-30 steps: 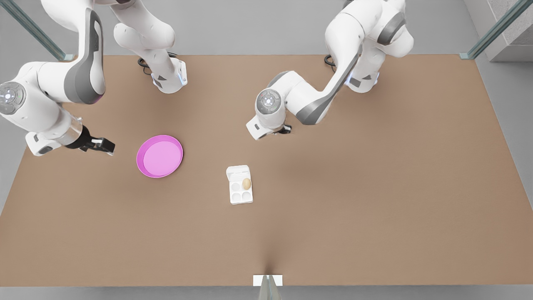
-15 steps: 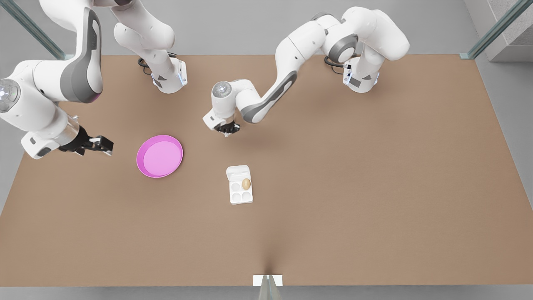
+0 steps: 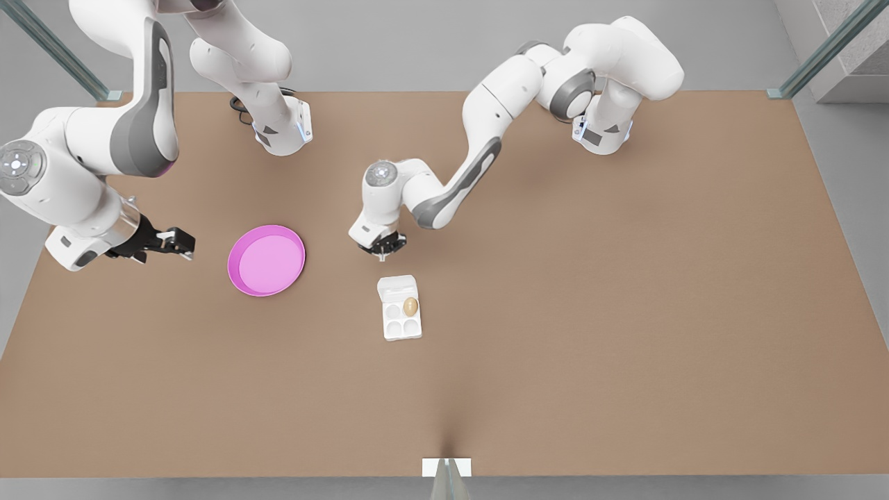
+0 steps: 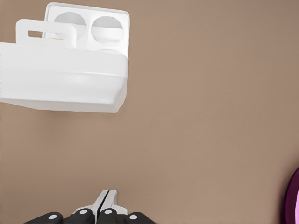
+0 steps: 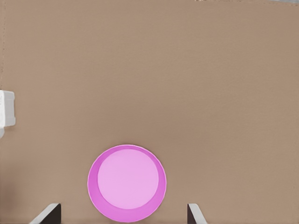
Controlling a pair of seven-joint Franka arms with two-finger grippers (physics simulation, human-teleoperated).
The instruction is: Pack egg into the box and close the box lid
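The egg point(image 3: 410, 306) already sits in a cup of the box point(image 3: 402, 323), so lid-closing is in hand — the left hand point(image 3: 381, 251), fingers pressed together, hovers near the raised box lid point(image 3: 397, 287) and must push it over, while the right hand point(image 3: 182, 244) waits spread beside the pink plate point(image 3: 266, 260).

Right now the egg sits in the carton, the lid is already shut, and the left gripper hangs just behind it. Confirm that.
Not quite: the box lid is open, standing raised behind the cups, as the left wrist view shows. The egg does sit in a cup of the box, and the left gripper does hang just behind it, fingers together.
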